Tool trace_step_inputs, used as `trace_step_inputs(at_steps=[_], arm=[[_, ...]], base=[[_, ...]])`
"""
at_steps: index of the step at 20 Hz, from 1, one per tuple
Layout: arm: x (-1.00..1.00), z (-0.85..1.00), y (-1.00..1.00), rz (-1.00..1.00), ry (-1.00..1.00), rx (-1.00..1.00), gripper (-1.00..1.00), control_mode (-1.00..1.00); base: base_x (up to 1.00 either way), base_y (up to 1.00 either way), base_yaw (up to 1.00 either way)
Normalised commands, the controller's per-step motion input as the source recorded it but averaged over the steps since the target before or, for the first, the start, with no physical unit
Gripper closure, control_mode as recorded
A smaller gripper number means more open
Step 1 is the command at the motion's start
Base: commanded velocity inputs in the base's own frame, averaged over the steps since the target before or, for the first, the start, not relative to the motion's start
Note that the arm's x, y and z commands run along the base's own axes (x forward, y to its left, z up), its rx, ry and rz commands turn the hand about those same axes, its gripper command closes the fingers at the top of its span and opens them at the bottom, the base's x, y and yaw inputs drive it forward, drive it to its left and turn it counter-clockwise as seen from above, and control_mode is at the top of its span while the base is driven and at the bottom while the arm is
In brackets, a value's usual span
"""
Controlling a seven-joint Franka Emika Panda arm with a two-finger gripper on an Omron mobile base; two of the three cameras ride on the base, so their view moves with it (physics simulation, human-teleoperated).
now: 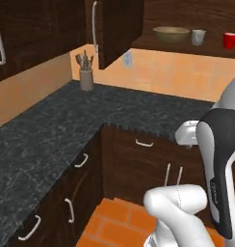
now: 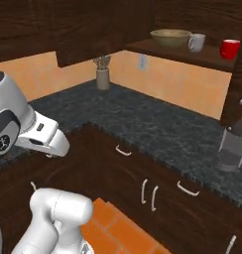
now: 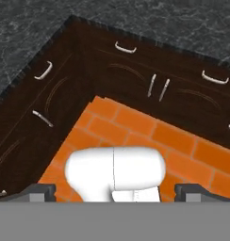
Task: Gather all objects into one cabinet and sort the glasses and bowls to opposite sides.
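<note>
The dark brown wall cabinet point(image 1: 114, 29) hangs over the counter corner with its door swung open. On its shelf point(image 2: 192, 55) stand the tan bowl point(image 1: 171, 34) at the left, a pale grey cup point(image 1: 198, 37) beside it and a red cup point(image 1: 230, 40) at the right. The right base view shows the same row: bowl point(image 2: 170, 37), grey cup point(image 2: 196, 42), red cup point(image 2: 229, 48). My gripper point(image 3: 115, 192) is open and empty, low in front of the counter, far below the shelf. It looks down at the orange tile floor point(image 3: 150, 136) and the corner of the low cabinets.
A dark speckled L-shaped counter point(image 1: 57, 130) runs along both walls over drawer cabinets point(image 1: 143, 159). A utensil holder point(image 1: 86, 77) stands in the back corner. A metal appliance point(image 2: 234, 144) sits on the counter at the right. Another closed wall cabinet point(image 1: 23, 34) hangs at the left.
</note>
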Motion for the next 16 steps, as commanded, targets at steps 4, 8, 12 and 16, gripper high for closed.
trace_step_inputs(at_steps=[4, 8, 12, 16], arm=[[0.00, 0.00, 0.00, 0.00, 0.00, 0.00, -1.00, 1.00], [0.00, 0.00, 0.00, 0.00, 0.00, 0.00, -1.00, 1.00], [0.00, 0.00, 0.00, 0.00, 0.00, 0.00, -1.00, 1.00], [0.00, 0.00, 0.00, 0.00, 0.00, 0.00, -1.00, 1.00]], base=[[-0.23, 0.09, 1.00], [-0.15, 0.03, 1.00], [0.00, 0.15, 0.82], [0.00, 0.43, 0.39]])
